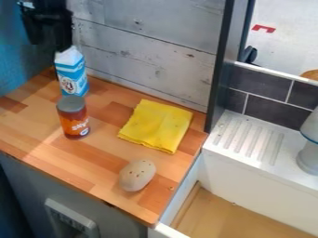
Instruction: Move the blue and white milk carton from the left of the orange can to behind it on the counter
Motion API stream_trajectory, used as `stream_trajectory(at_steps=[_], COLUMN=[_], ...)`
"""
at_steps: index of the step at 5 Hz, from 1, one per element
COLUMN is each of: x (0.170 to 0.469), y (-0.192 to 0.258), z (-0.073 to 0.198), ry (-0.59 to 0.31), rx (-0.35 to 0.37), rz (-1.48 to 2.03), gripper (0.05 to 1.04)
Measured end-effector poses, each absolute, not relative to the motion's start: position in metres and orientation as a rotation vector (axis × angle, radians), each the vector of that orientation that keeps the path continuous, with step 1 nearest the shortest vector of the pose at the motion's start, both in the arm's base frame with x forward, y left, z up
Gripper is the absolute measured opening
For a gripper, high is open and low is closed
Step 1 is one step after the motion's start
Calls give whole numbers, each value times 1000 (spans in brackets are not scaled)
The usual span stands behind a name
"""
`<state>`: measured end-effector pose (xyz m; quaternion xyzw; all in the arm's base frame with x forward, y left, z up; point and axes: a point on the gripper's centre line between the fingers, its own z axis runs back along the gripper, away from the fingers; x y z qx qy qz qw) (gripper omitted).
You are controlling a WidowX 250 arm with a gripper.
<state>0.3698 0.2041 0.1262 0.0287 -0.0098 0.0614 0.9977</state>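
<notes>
At the upper left the black gripper (62,39) hangs down at the top of a blue and white carton (73,76). The carton stands upright near the back of the wooden counter, and whether the gripper holds it or is just behind it I cannot tell. In front of the carton is an upright can (74,122) with an orange-red label and a grey lid. A folded yellow cloth (156,125) lies flat to the can's right. Nearer the counter's front edge rests a pale potato-like object (137,175) with small dark spots.
The wooden counter (102,162) ends at the right beside a white sink (248,167) with a ridged drainboard. A dark upright post (222,69) rises at their back corner. A grey and white object (308,155) stands at the right edge. Grey planks form the back wall.
</notes>
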Motion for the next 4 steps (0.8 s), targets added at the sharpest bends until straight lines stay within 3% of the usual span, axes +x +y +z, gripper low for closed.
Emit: stream_trajectory(at_steps=[1,2,3,4], x=[329,296,274,273], y=[187,163,145,136], z=[145,147,139,123], ry=[-31,-4,3,7], rx=[96,76,72,70], rz=[128,83,21,8], gripper=[1008,1008,1008,1008])
